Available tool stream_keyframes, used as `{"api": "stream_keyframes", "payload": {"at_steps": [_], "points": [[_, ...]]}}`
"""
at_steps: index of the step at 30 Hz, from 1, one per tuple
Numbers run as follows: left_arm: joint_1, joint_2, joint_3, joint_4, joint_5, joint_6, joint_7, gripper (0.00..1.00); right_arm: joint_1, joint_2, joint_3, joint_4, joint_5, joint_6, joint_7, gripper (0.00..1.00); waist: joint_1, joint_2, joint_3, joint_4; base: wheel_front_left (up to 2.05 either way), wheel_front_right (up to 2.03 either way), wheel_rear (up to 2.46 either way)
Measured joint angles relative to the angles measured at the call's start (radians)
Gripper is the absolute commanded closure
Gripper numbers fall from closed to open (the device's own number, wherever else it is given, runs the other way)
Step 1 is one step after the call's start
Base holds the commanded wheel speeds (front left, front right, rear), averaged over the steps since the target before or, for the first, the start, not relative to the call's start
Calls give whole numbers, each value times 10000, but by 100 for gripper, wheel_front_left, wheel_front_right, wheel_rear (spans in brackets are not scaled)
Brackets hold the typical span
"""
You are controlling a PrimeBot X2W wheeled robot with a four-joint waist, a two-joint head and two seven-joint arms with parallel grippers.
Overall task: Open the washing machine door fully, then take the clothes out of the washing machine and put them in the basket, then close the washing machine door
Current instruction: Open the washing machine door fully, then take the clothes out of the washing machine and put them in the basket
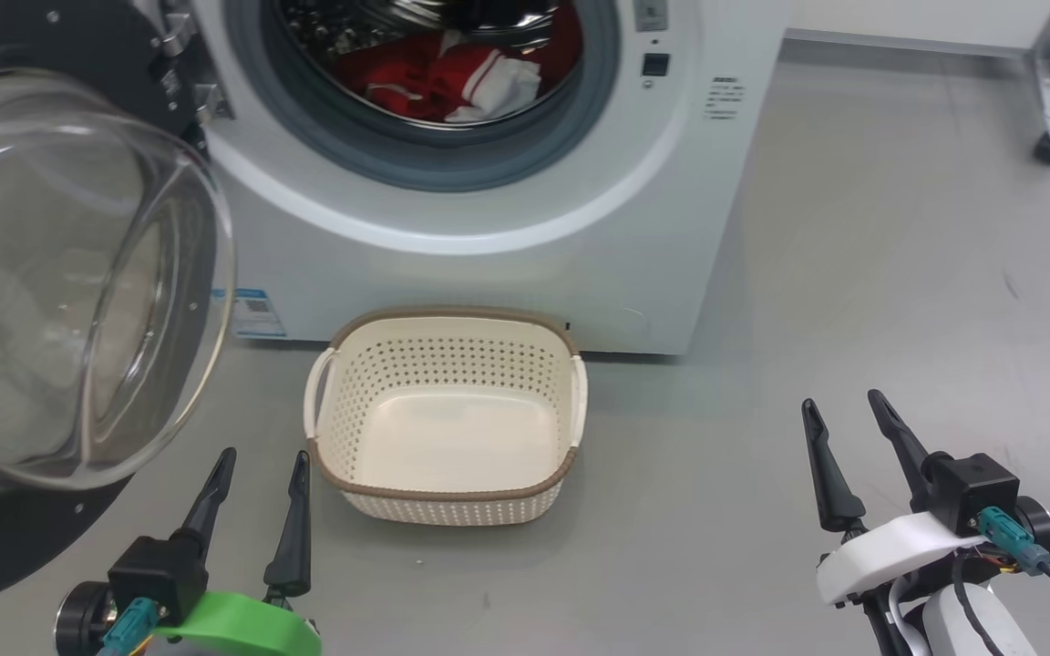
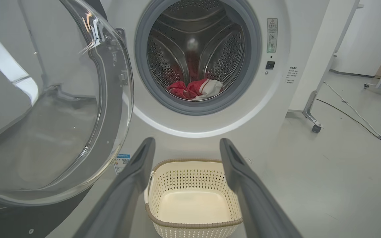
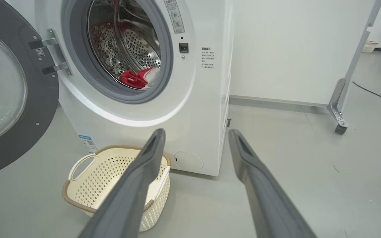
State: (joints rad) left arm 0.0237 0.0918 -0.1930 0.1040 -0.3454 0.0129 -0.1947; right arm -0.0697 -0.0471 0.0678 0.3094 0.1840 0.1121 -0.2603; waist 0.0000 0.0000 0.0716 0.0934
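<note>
Head view: washing machine [image 1: 525, 264] at 12 o'clock, door [image 1: 78, 273] swung wide at 9 o'clock. Red and white clothes [image 1: 466, 77] lie in the drum [image 1: 343, 27]. Basket [image 1: 452, 316] on the floor [image 1: 853, 273] at centre, just before the machine. Left gripper [image 1: 265, 456] at 7 o'clock, right gripper [image 1: 842, 399] at 4 o'clock; both jaws apart, gripping nothing.

Left wrist view: fingers [image 2: 127, 185] spread, basket between them at 6 o'clock, clothes at 12.

Right wrist view: basket at 8 o'clock, partly behind one finger; door at 9.
</note>
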Motion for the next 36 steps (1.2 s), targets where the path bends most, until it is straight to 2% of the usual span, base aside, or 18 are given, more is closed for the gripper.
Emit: {"api": "stream_keyframes", "payload": {"at_steps": [10,36], "points": [[56,0,-205,-150,117,8,282,0,251,17,-69,-48,73,-8,0,0,0,0,-189,-935,0,0,0],[63,50,-293,-255,305,272,527,0,383,35,-198,-270,82,-107,0,0,0,0,-188,-1068,0,0,0]]}}
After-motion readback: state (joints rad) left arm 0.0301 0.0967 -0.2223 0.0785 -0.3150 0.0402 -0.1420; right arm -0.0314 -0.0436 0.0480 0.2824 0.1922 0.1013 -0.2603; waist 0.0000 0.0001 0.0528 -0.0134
